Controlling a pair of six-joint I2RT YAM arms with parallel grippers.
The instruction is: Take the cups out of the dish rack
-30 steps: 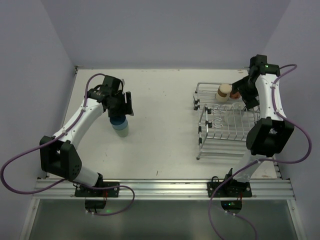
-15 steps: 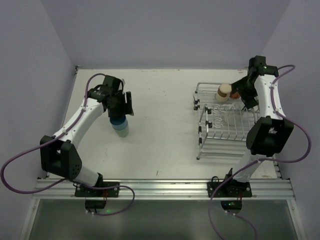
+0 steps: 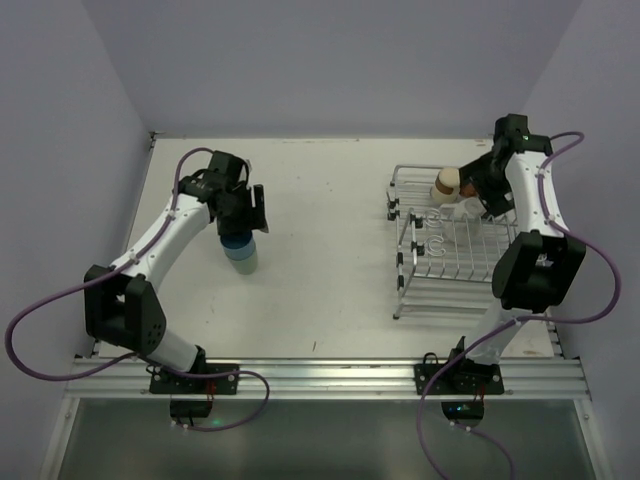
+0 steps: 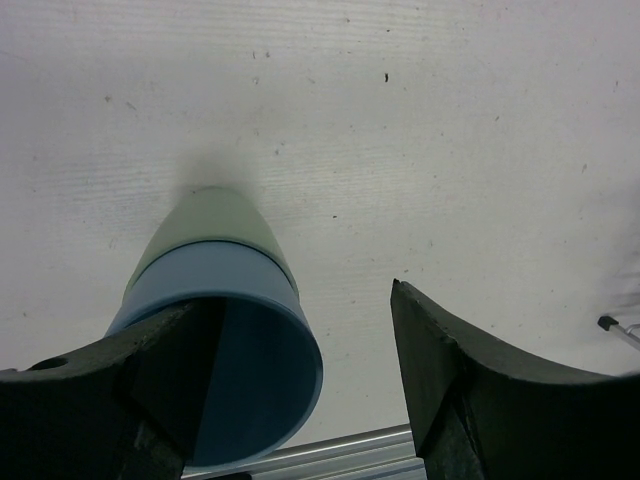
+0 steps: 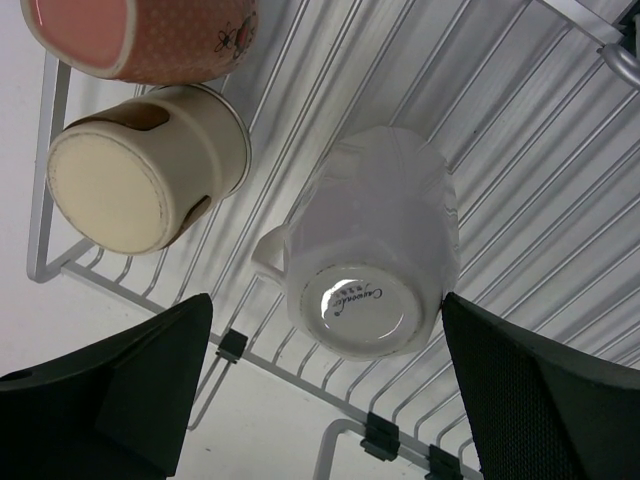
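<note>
The light blue cup (image 4: 225, 300) sits nested in the pale green cup (image 4: 205, 215) on the table; the stack also shows in the top view (image 3: 240, 252). My left gripper (image 4: 305, 300) is open over it, its left finger at the blue cup's mouth. My right gripper (image 5: 328, 300) is open over the dish rack (image 3: 410, 285), a finger on each side of the white cup (image 5: 370, 240), which lies bottom-up on the wires. The cream-tan cup (image 5: 140, 180) and the salmon-pink cup (image 5: 150, 35) lie beside it at the rack's far end.
The rack's wire floor (image 5: 500, 150) and its raised rails surround the right gripper. Walls close in the table at the left, right and back. An aluminium rail (image 3: 320, 375) runs along the near edge.
My right gripper has shifted a little to the left and lower over the rack, onto the white cup. The left arm has hardly moved.
</note>
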